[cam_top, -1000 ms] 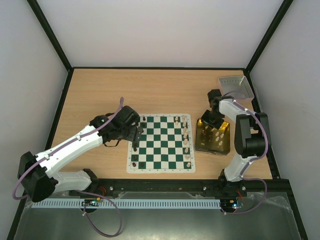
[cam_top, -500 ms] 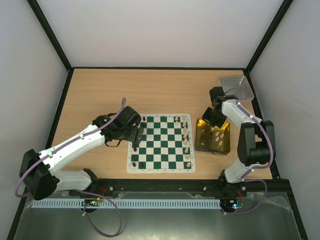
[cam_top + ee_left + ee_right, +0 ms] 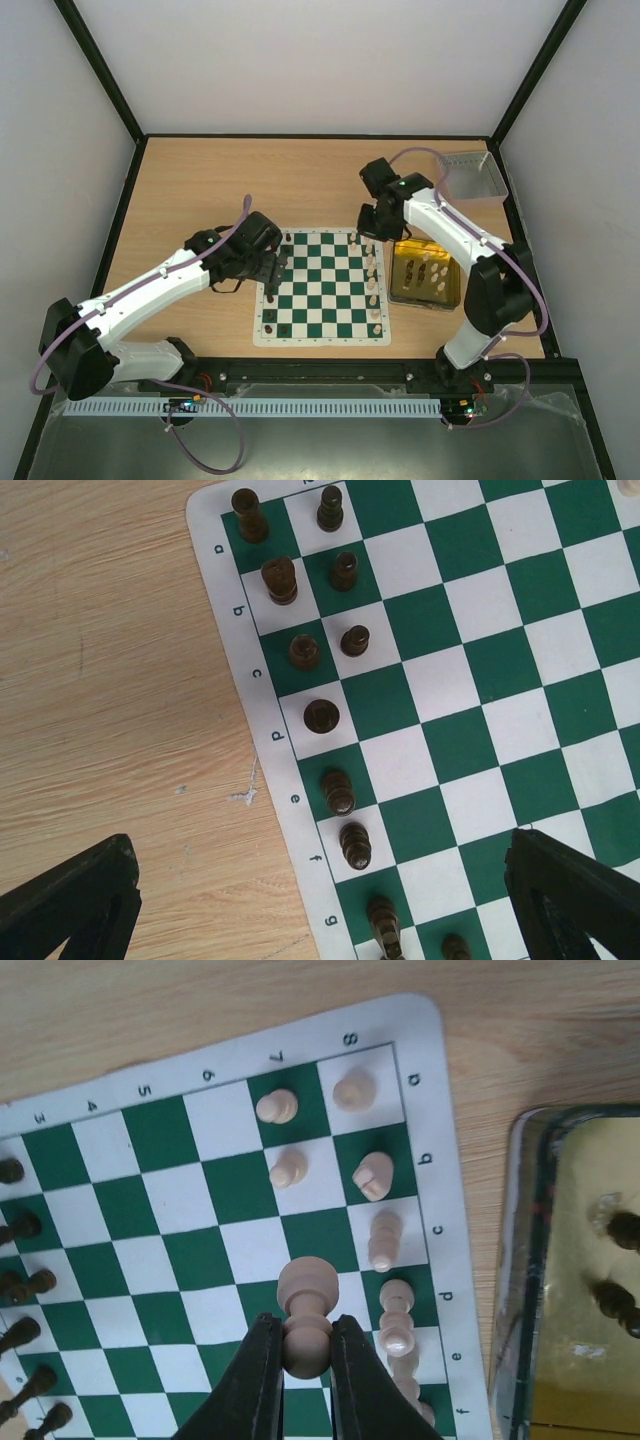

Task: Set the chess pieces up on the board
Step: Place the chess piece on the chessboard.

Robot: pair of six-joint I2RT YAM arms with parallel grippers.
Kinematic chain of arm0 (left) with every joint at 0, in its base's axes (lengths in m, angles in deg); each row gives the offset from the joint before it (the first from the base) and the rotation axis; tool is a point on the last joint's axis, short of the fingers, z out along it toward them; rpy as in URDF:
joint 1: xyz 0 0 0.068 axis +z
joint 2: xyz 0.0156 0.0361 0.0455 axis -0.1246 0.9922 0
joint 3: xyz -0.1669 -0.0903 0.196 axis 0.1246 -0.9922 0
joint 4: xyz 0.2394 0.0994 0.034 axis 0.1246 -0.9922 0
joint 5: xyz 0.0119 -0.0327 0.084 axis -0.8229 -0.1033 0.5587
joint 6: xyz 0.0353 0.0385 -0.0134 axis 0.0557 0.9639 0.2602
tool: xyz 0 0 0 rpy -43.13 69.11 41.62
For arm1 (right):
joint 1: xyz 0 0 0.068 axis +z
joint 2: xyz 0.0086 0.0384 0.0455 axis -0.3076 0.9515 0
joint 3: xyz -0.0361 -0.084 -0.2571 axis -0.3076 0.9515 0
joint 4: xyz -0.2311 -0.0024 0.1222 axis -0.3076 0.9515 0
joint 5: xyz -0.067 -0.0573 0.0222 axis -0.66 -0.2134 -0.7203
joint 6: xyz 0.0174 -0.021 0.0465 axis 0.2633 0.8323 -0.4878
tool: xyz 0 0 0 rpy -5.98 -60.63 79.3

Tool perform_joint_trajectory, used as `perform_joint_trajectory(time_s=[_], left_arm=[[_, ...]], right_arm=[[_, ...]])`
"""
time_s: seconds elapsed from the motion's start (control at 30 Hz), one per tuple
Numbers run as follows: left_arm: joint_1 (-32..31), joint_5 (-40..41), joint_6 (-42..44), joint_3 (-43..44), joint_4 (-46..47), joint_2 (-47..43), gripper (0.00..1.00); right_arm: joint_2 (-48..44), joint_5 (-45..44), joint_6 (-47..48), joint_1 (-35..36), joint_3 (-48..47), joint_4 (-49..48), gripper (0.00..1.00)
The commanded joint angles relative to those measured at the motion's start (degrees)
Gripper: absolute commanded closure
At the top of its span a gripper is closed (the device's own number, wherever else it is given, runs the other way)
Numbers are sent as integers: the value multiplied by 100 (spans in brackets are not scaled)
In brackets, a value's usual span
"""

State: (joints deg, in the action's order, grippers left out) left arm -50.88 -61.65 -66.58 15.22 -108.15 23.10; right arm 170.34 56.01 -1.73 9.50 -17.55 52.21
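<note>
The right jaws are clamped on the stem of a cream-white pawn (image 3: 306, 1315), holding it upright above the board (image 3: 180, 1210) beside the white ranks, likely to fill an empty square there, while the left jaws hang wide open and empty over the board's edge where the black pieces (image 3: 322, 716) stand.

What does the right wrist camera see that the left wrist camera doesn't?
Only right wrist: the right gripper shut on a cream piece over the board, and the yellow tray beside the board. Only left wrist: the open left gripper. Both: the board, black pieces on it, and the table.
</note>
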Motion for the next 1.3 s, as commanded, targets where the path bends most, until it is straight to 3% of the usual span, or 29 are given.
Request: perform_joint_trajectory(time_s=[0.0,0.63,1.27], left_arm=[[47,22,-6,-42,-4,-34,1],[83,48,-19,-37,5,-52,1],[163,112,-50,-29,-4,-185,1]], right_arm=[[447,166,233,175,-278,480,93],[1327,520,591,517,-348,333,91],[1801,241,512,519,-541,330,90]])
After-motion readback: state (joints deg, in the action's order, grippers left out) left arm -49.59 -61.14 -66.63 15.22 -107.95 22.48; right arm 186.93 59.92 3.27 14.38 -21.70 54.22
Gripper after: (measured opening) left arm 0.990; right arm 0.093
